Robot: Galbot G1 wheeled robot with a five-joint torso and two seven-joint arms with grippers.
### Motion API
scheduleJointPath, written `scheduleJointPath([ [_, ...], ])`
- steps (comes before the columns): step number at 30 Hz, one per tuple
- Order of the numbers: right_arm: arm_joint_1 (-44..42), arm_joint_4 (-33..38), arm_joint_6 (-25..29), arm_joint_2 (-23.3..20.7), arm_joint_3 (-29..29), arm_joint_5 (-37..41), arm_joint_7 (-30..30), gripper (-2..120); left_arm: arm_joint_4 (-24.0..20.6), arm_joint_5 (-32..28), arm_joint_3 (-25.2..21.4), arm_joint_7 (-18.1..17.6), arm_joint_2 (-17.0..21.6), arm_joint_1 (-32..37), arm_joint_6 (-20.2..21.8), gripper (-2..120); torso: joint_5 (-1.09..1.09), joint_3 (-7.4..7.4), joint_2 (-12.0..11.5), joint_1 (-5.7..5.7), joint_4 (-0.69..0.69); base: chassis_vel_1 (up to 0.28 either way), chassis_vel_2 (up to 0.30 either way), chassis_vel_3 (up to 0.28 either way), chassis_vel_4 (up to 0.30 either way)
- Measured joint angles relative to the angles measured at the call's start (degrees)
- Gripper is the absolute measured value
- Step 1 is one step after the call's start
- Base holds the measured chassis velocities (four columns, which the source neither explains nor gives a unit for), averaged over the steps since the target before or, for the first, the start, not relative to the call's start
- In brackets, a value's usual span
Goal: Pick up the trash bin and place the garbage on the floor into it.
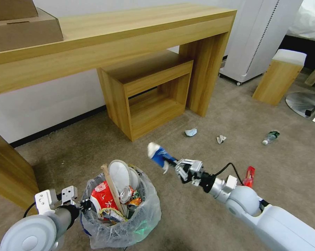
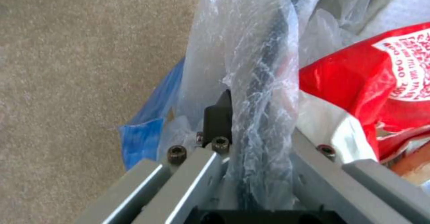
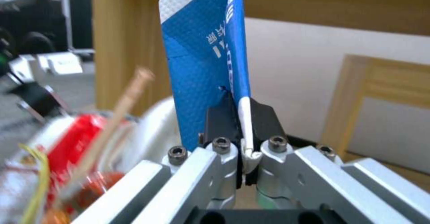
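The trash bin (image 1: 143, 223), lined with a crinkled clear bag, is at the lower left and stuffed with a red wrapper (image 2: 358, 69), white pieces and a wooden stick (image 1: 110, 184). My left gripper (image 1: 84, 205) is shut on its bag-covered rim (image 2: 264, 83). My right gripper (image 1: 174, 166) is right of the bin and slightly above its rim, shut on a blue wrapper (image 1: 159, 155) (image 3: 206, 59). On the beige floor (image 1: 206, 212) lie a light-blue face mask, a white scrap (image 1: 220, 139), a green-labelled bottle (image 1: 270, 137) and a red wrapper (image 1: 249, 176).
A long wooden desk (image 1: 129, 31) stands ahead with a small wooden cube shelf (image 1: 147, 94) under it. Cardboard boxes (image 1: 21, 28) sit on the desk. A wooden stool (image 1: 279, 76), a white cabinet (image 1: 255, 38) and a metal chair base (image 1: 304, 103) are at the right.
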Motion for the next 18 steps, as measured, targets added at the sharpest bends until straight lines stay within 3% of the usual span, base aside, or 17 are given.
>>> scheduleJointPath([
  [7,3.9,0.7,-1.7,1.6,-4.1,1.7,-1.7,0,0.6,1.0,0.7,0.1,-1.0,-0.3,0.0,0,-0.02,0.00,0.0,0.00,0.00,0.000,0.000,0.000,0.000],
  [14,12.4,0.7,-5.4,5.6,-15.1,7.0,2.3,0,0.4,0.5,-0.1,0.0,-0.1,-0.7,-0.4,0,0.00,0.00,0.0,0.00,0.02,0.000,0.000,0.000,0.000],
  [18,12.1,-0.7,-6.3,6.6,-18.5,8.2,4.1,0,0.2,0.3,-0.6,-0.1,0.0,-0.6,-0.6,0,0.00,0.00,0.0,0.00,0.01,0.000,0.000,0.000,0.000],
])
